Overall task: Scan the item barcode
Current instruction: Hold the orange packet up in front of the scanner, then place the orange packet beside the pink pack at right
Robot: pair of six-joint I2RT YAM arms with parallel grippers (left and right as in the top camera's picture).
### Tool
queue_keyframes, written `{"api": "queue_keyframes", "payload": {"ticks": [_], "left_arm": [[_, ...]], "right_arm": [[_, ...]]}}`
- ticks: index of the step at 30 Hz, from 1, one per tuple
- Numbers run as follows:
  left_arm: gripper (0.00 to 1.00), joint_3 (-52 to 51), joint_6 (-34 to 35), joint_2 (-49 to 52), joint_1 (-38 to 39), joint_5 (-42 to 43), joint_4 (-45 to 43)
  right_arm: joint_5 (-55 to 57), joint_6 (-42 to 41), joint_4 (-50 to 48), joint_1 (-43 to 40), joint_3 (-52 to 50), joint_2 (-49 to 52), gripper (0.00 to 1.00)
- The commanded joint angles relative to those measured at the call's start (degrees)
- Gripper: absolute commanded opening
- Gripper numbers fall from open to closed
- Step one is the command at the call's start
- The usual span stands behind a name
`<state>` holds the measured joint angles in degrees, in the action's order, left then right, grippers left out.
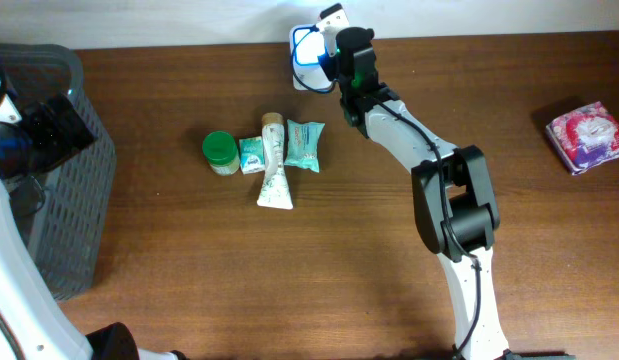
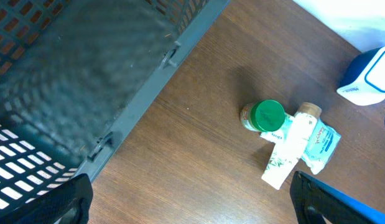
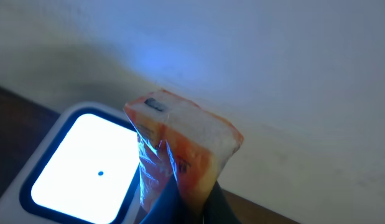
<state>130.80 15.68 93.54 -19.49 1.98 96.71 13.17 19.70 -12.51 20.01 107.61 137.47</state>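
The right gripper point(image 3: 180, 208), clamped on an orange packet point(image 3: 189, 146), holds it just beside the glowing scanner point(image 3: 86, 165), presumably to get it scanned; the left gripper point(image 2: 192, 205) gapes wide, empty.

Grey slatted basket point(image 1: 84, 200), at the left edge of the brown wooden table point(image 1: 289, 280).

Centre-left cluster, items side by side:
- green-lidded jar point(image 1: 220, 151)
- small teal sachet point(image 1: 250, 155)
- white tube point(image 1: 274, 165), lying flat
- larger teal sachet point(image 1: 304, 144)

Pink-and-purple patterned packet point(image 1: 587, 136), far right, well apart.

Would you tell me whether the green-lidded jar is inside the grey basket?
No, the jar sits on the wooden table, next to a small packet, well outside the basket.
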Motion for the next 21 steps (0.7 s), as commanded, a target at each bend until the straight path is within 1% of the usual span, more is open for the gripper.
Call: {"api": "queue_keyframes", "payload": {"ticks": [1,4,6,7,9,11,13,14,15,16,19,21], "left_arm": [[0.99,0.1,0.3,-0.6,-0.2,0.2,0.0],[0.99,0.1,0.3,-0.6,-0.2,0.2,0.0],[0.99,0.1,0.3,-0.6,-0.2,0.2,0.0],[0.99,0.1,0.3,-0.6,-0.2,0.2,0.0],[0.99,0.1,0.3,-0.6,-0.2,0.2,0.0],[0.99,0.1,0.3,-0.6,-0.2,0.2,0.0],[0.99,0.1,0.3,-0.6,-0.2,0.2,0.0],[0.99,0.1,0.3,-0.6,-0.2,0.2,0.0],[0.99,0.1,0.3,-0.6,-0.2,0.2,0.0],[0.99,0.1,0.3,-0.6,-0.2,0.2,0.0],[0.99,0.1,0.3,-0.6,-0.2,0.2,0.0],[0.99,0.1,0.3,-0.6,-0.2,0.2,0.0]], "right_arm": [[0.8,8.0,2.3,0.7,1.4,0.5,0.04],[1.0,9.3,2.7,1.3,1.4,0.5,0.04],[1.6,16.3,1.6,3.3,1.4,0.5,0.04],[3.9,19.2,-0.7,4.5,1.4,0.5,0.04],[4.5,22.8,-1.4,5.4,1.4,0.5,0.04],[5.7,22.8,0.3,5.5,1.4,0.5,0.04],[9.3,16.8,-0.4,5.4,1.5,0.3,0.04],[11.2,12.7,-0.4,5.4,1.8,-0.3,0.04],[13.2,6.6,-0.3,4.8,2.3,-1.8,0.04],[13.4,2.4,1.1,3.7,2.4,-4.1,0.04],[13.4,-17.1,19.5,-5.6,2.4,-12.1,0.04],[13.4,-23.8,30.8,-12.4,2.3,-13.5,0.04]]}}
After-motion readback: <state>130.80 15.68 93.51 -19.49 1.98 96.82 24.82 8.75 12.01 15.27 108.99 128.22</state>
